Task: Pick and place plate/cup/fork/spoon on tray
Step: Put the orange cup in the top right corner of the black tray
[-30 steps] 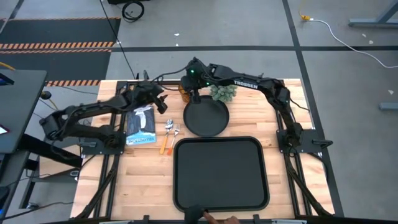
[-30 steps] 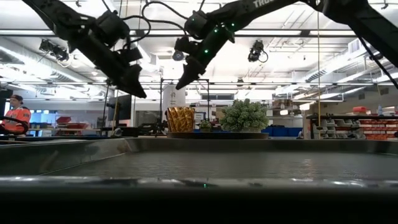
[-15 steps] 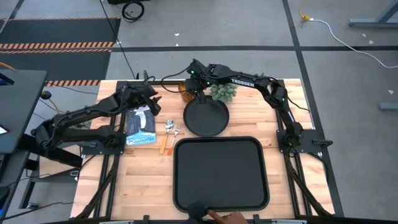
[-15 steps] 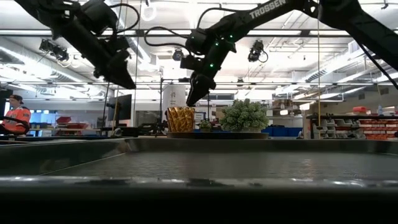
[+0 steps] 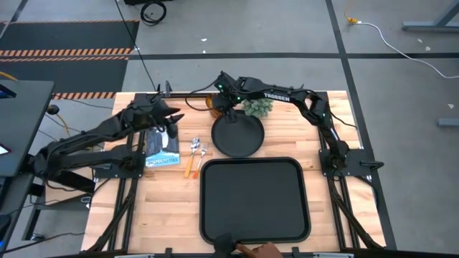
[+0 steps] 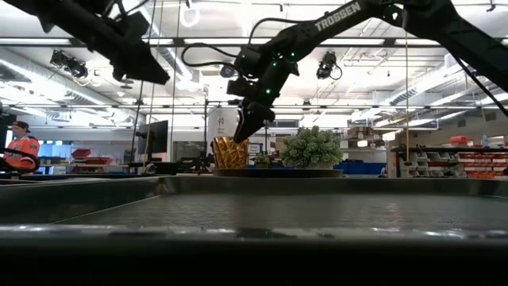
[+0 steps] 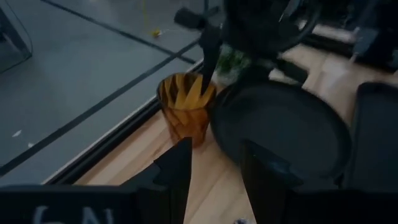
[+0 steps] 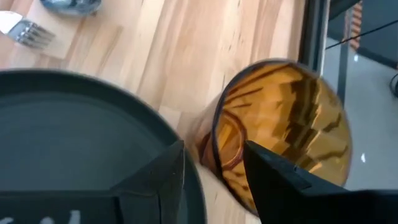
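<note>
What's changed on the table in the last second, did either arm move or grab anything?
The right gripper has come down to the small amber tumbler, one finger now dipping inside its rim, fingers open, nothing gripped yet. The left gripper has drawn back toward its own side and risen. Plate, tumbler, silver fork, orange-handled spoon, green plant and black rectangular tray haven't moved.

The right arm stretches from its base at the right edge of the surface across to the far side, its wrist bent so the right claw [image 6: 243, 131] points downward, fingers parted with a clear gap between them. The left arm reaches in from the left, held high above the surface, its left claw [image 5: 170, 113] also spread apart.
</note>
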You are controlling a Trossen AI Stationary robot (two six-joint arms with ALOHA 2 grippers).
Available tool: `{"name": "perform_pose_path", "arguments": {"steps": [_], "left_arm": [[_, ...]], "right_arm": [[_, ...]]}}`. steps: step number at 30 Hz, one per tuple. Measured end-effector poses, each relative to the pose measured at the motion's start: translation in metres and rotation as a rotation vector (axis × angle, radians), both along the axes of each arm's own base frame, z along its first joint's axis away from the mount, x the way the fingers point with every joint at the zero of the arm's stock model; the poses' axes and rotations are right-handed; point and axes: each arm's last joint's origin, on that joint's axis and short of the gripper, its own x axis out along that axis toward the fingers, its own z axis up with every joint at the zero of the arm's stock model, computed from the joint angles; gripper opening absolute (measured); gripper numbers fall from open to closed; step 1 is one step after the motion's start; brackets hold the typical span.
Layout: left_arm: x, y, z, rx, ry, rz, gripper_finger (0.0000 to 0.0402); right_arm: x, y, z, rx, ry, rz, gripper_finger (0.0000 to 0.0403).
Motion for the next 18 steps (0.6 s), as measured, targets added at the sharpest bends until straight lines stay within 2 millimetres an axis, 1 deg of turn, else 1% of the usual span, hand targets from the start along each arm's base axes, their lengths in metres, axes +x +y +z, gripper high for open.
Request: {"name": "perform_pose_path", "arguments": {"steps": [3,7,18], "left_arm": [[-0.004,-0.004,0.004,0.007,-0.026,-0.011,0.0142],[-0.006,-0.009,0.008,0.012,-0.056,-0.03,0.0142],[-0.002,-0.015,0.008,0.001,-0.066,-0.07,0.0142]], "right_arm": [[0.0,0.0,-0.005,0.0,-0.005,-0.003,0.0169],[0.0,-0.002,-0.004,0.014,-0.019,-0.015,0.0155],[-0.002,-0.006,-0.004,0.031,-0.029,-0.013,0.008]]}}
